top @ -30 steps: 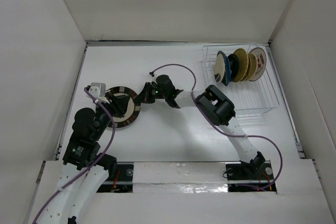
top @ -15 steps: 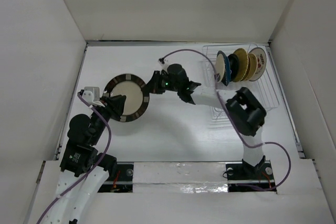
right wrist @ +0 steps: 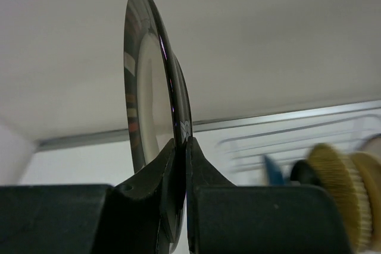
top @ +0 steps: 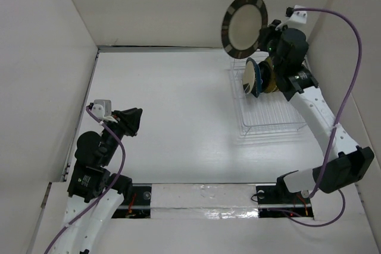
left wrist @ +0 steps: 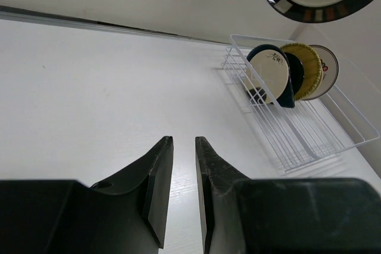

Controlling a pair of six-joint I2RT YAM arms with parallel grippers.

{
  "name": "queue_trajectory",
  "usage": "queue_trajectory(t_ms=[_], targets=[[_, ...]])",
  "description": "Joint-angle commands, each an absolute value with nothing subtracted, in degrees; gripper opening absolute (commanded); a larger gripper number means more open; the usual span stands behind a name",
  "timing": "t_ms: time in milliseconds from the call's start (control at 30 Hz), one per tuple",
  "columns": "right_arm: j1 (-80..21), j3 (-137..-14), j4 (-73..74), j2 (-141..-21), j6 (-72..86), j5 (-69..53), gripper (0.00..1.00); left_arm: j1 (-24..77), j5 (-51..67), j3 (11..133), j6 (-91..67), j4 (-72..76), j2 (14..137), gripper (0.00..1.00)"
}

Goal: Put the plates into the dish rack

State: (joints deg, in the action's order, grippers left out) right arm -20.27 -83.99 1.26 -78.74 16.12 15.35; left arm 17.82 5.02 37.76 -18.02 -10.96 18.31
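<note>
My right gripper [top: 266,35] is shut on the rim of the brown-rimmed cream plate [top: 244,24] and holds it upright, high above the far left end of the dish rack [top: 280,124]. In the right wrist view the plate [right wrist: 138,81] stands edge-on between the fingertips [right wrist: 180,147]. Several plates stand in the rack: cream floral [left wrist: 268,75], blue [left wrist: 292,90], yellow woven [left wrist: 311,68] and one white at the back [left wrist: 328,63]. My left gripper [top: 134,121] is well above the table at the left, jaws a narrow gap apart and empty [left wrist: 184,141].
White walls enclose the table on three sides; the right arm runs along the right wall beside the rack. The near half of the rack [left wrist: 309,141] holds no plates. Cables hang from both wrists.
The right gripper has carried the brown-rimmed plate from the left of the table up and right, to above the rack. The left gripper has come off the plate and stays well above the table.
</note>
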Motion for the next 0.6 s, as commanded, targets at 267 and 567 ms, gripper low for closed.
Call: queue_trajectory(t_ms=[267, 567], targets=[[-18.8, -101.3, 9.1, -86.0, -5.0, 29.0, 0.0, 17.6, 6.2, 39.1, -17.6, -8.4, 18.5, 0.19], [-19.4, -98.8, 9.4, -92.4, -6.5, 32.0, 0.0, 17.6, 6.0, 39.1, -17.5, -8.7, 18.5, 0.19]])
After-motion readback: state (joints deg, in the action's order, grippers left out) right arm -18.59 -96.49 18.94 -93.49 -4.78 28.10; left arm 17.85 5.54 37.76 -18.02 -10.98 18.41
